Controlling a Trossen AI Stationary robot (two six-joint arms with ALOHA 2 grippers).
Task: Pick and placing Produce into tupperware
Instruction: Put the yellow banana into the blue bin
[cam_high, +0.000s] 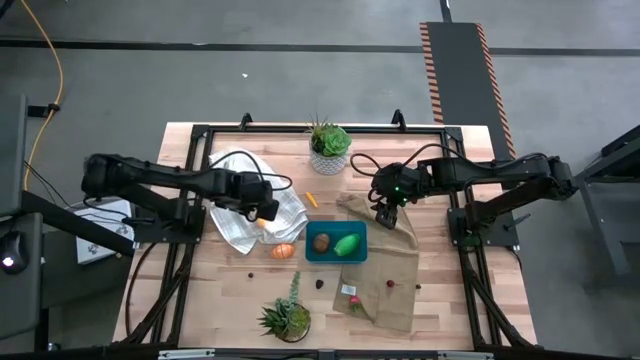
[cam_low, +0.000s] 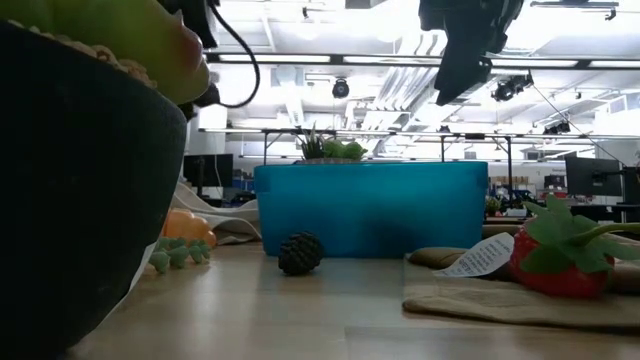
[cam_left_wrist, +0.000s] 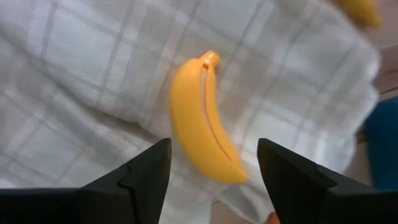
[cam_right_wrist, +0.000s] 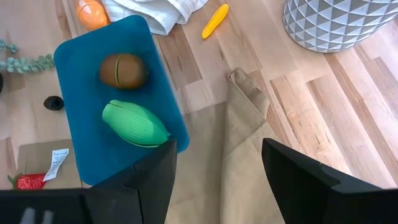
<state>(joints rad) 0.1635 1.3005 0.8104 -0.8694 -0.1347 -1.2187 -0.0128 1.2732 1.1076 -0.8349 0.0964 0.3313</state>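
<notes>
Lying in the tupperware (cam_right_wrist: 81, 56) are a brown piece (cam_right_wrist: 123, 70) and a green piece (cam_right_wrist: 135, 124). Left out are the banana (cam_left_wrist: 202, 118) on the white cloth (cam_left_wrist: 74, 74), framed by the spread left tool (cam_left_wrist: 211, 165), and orange pieces (cam_high: 284, 251). The right tool (cam_right_wrist: 217, 163) is held released beside the tupperware.

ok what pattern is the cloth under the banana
White with a faint grey check, clearest in the left wrist view: cloth, banana.

- Light wooden table (cam_high: 200, 300) in a black frame.
- On it: teal tupperware (cam_high: 335, 256), white checked cloth (cam_high: 240, 225), tan cloth (cam_high: 395, 270), two potted plants (cam_high: 329, 147) (cam_high: 285, 318), orange piece (cam_high: 284, 251), small dark berry (cam_low: 300, 253).
</notes>
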